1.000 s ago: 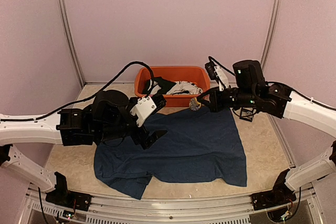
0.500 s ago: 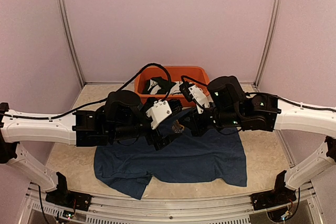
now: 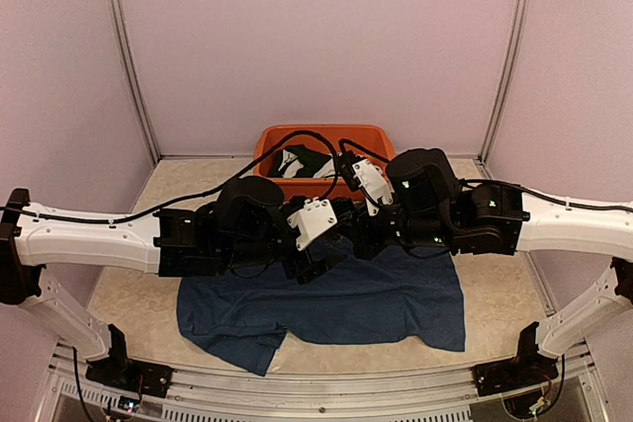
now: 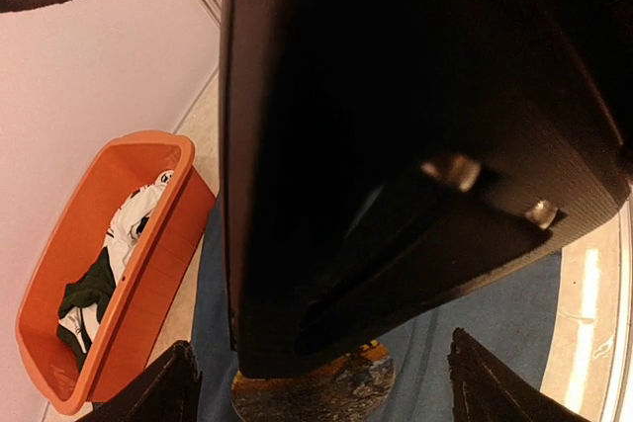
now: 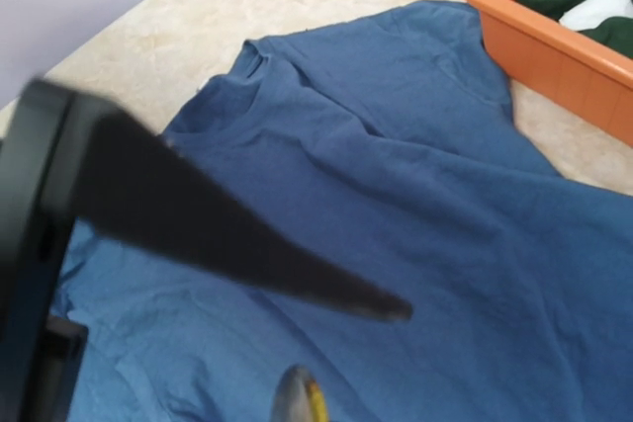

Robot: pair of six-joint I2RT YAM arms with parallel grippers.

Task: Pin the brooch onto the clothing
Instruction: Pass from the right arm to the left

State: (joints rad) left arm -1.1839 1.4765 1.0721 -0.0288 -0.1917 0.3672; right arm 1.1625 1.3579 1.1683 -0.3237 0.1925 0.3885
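Two grippers: the right gripper (image 3: 346, 232) clamped the brooch (image 4: 315, 394), which needed centring between the left gripper's (image 4: 321, 387) parted jaws before any closing.

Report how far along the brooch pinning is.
Done: the navy T-shirt lies spread on the table, and the right gripper holds the brooch above it. In hand: the open left gripper has its fingers either side of the brooch, over the shirt. Left: fastening the brooch to the fabric; it is not pinned yet.
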